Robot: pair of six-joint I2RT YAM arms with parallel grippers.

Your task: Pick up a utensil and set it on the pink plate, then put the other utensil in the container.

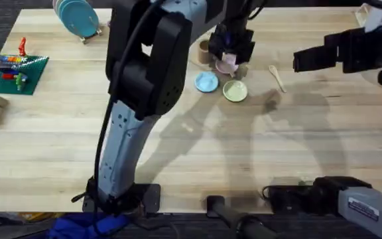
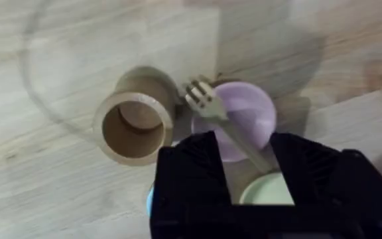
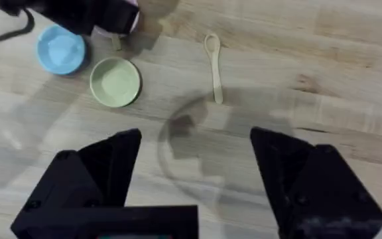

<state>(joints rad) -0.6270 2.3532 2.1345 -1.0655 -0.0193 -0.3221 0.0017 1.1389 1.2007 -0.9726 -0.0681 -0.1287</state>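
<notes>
Right gripper (image 3: 194,179) hangs spread wide above bare table (image 1: 58,139); beyond it, the spoon (image 1: 276,78) lies flat. Farther out, left gripper (image 2: 247,159) releases the fork (image 2: 221,119) over the pink plate (image 2: 251,109), container (image 2: 134,126) just beside.

Fork (image 2: 212,109) over plate (image 2: 247,114), cup (image 2: 136,124) beside, spoon (image 1: 276,77) rightward.
</notes>
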